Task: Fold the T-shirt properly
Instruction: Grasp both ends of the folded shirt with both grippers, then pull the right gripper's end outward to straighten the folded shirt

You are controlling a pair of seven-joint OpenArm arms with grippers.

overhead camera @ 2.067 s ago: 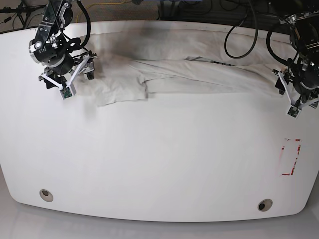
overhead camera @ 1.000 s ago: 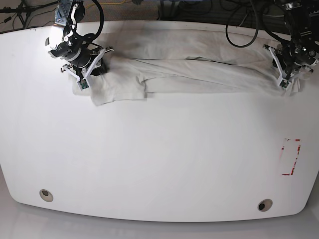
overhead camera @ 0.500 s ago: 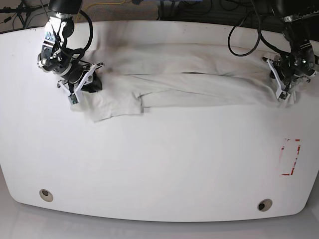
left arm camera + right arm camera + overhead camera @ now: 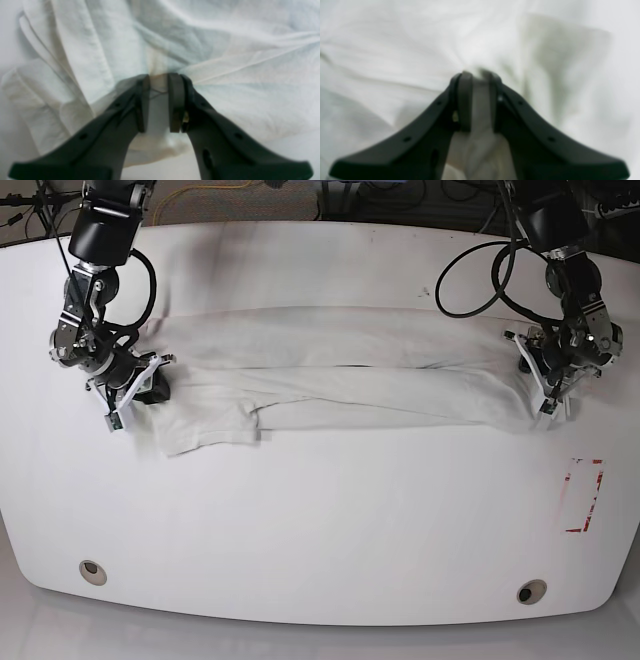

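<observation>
The off-white wrinkled T-shirt [image 4: 340,375] lies stretched sideways across the far half of the white table [image 4: 320,520]. In the base view my right gripper [image 4: 140,392] is at its left end and my left gripper [image 4: 545,395] at its right end. Up close, the left gripper [image 4: 159,82] is shut on a pinched fold of the T-shirt [image 4: 225,62], cloth showing between its dark pads. The right gripper [image 4: 477,77] is likewise shut on a bunched fold of the T-shirt [image 4: 407,50]. A sleeve flap [image 4: 205,425] hangs toward the front at the left.
A red-outlined rectangle mark [image 4: 583,495] sits near the table's right edge. Two round holes [image 4: 92,570] [image 4: 531,591] are near the front edge. Cables [image 4: 480,270] loop behind the table at the back.
Both grippers, holding the shirt ends, have pulled the cloth toward the front of the table. The shirt now lies lower and more spread than a second ago.
</observation>
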